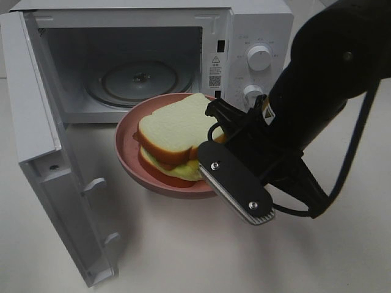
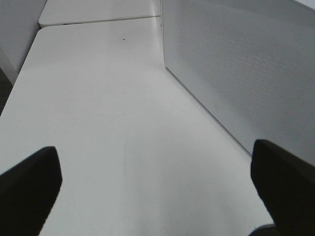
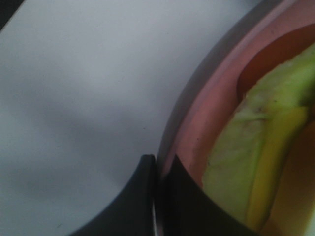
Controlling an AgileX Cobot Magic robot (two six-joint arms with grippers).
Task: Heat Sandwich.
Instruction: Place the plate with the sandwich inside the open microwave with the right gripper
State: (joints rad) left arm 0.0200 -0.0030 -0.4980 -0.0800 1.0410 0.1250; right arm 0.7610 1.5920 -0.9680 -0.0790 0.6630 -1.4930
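1. step in hand: carrying the sandwich into the microwave. the sandwich sits on the pink plate, just in front of the open cavity, with the plate's far rim at the sill.
2. the right gripper comes in from the right, with its fingers pressed together on the plate's near-right rim. the plate seems to be lifted off the table, judging by the shadow under it.
3. the left gripper hangs with its fingers wide apart and nothing between them, over bare table beside the microwave's perforated side wall.
4. next move, as i judge it: push the plate away from the near side and level, clear the sill, then set it down centred on the glass turntable. a one-sided pinch could let the plate tip or the top slice slide.
5. surface: the table is white, smooth and matte; the turntable is bare.
6. room: the door stands swung out to the left, well clear of the path. the cavity mouth looks wider than the plate, though the arm has little height to spare under the top edge.
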